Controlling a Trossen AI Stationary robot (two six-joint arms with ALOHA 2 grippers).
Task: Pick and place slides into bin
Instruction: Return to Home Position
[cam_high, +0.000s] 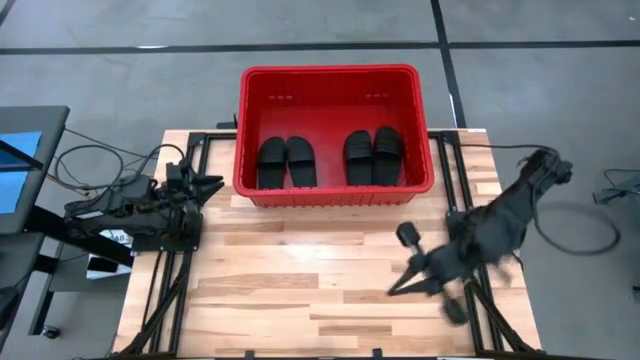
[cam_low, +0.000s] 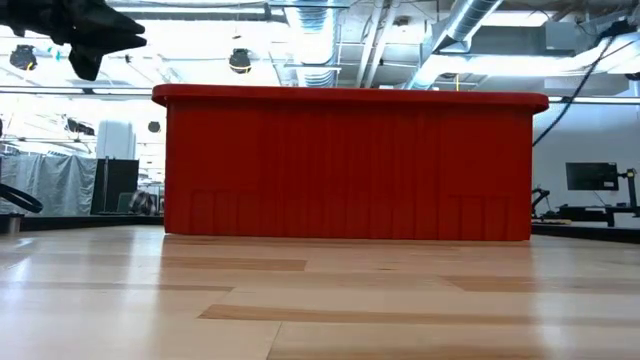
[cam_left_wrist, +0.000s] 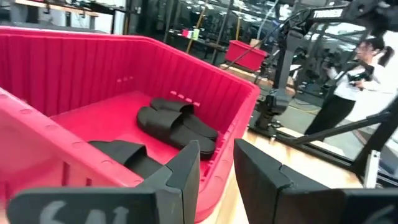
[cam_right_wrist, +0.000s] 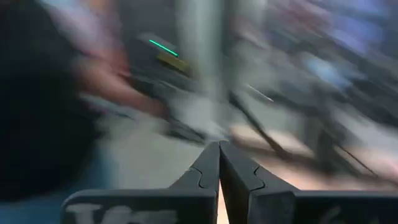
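Note:
The red bin (cam_high: 335, 80) stands at the table's far middle, and it fills the middle of the low view (cam_low: 350, 165). Four black slides lie soles down on its floor, one pair at the left (cam_high: 287, 162) and one at the right (cam_high: 373, 157). The left wrist view shows them too (cam_left_wrist: 177, 121). My left gripper (cam_high: 215, 185) is open and empty beside the bin's left near corner, its fingers (cam_left_wrist: 217, 158) pointing over the rim. My right gripper (cam_high: 393, 291) is shut and empty above the table's near right part, clear of the bin; its fingertips meet in the right wrist view (cam_right_wrist: 219, 146).
Bare wooden table top (cam_high: 300, 290) lies between the bin and the near edge. Black frame rails run on top of the table along both sides (cam_high: 165, 290). A person (cam_left_wrist: 348, 81) stands in the room beyond the table. A dark arm shows at the upper left of the low view (cam_low: 85, 30).

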